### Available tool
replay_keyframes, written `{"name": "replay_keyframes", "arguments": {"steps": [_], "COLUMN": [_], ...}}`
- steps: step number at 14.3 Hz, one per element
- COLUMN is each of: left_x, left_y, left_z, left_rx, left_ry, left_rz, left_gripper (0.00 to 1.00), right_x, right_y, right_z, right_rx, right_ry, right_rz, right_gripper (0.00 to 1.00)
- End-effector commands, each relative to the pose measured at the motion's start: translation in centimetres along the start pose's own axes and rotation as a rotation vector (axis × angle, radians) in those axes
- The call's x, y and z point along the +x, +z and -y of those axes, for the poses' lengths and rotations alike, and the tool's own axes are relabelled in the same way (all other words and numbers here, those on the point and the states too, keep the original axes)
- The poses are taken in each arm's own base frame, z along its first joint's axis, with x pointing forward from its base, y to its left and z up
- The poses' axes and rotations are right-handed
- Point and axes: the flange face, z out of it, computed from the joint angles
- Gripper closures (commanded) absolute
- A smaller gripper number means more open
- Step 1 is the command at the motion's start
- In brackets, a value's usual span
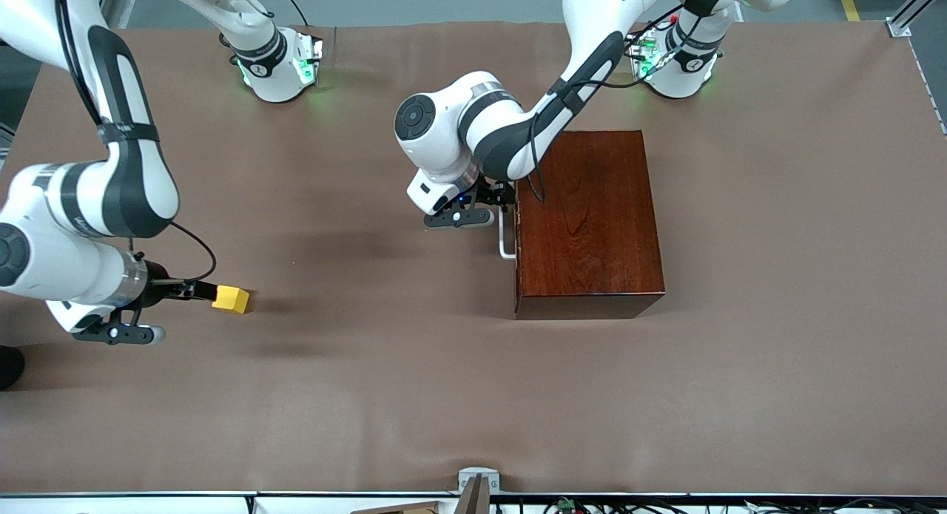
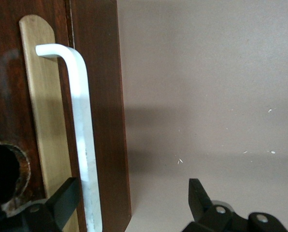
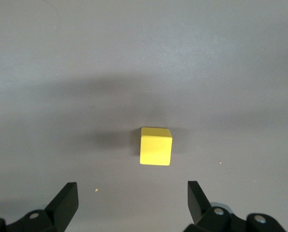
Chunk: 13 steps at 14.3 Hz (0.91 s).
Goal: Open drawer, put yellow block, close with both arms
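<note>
The mahogany box (image 1: 588, 218) stands on the table with its drawer (image 2: 98, 96) pushed in. The drawer's front faces the right arm's end of the table. My left gripper (image 1: 506, 197) (image 2: 132, 198) is open at the white bar handle (image 1: 506, 237) (image 2: 81, 130). One finger (image 2: 62, 203) is between the bar and the drawer front, and the other (image 2: 198, 195) is out over the table. The yellow block (image 1: 231, 299) (image 3: 156, 146) lies on the table. My right gripper (image 1: 198, 290) (image 3: 132, 198) hangs open just short of it, with nothing between its fingers.
Brown cloth (image 1: 414, 381) covers the table. Both arm bases (image 1: 277, 66) (image 1: 677, 63) stand along the edge farthest from the front camera. The left arm's elbow (image 1: 451, 126) hangs over the table beside the box. A small grey mount (image 1: 477, 484) sits at the nearest edge.
</note>
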Motion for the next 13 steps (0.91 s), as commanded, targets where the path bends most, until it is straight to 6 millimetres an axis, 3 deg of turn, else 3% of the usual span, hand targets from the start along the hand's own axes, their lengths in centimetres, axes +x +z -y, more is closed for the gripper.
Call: {"name": "replay_keyframes", "arguments": {"steps": [1, 4, 8, 13], "left_x": [0.3, 0.4, 1.1, 1.6], "left_y": [0.7, 0.6, 0.0, 0.2], "left_z": [-0.6, -0.8, -1.2, -2.2], "left_rx": [0.018, 0.004, -0.061, -0.130], "left_ry": [0.007, 0.006, -0.020, -0.034], "left_rz": [-0.020, -0.029, -0.066, -0.099], "left_gripper": [0.00, 0.00, 0.00, 0.00], "right_x": [-0.9, -1.4, -2.1, -1.9], "right_y": [2.6, 6.6, 11.5, 15.1], "right_z": [-0.8, -2.1, -2.1, -2.4], "right_rx": [-0.008, -0.004, 0.003, 0.004], "right_ry": [0.033, 0.051, 0.051, 0.055], "right_rz": [-0.010, -0.033, -0.077, -0.053], "right_gripper": [0.00, 0.00, 0.00, 0.00]}}
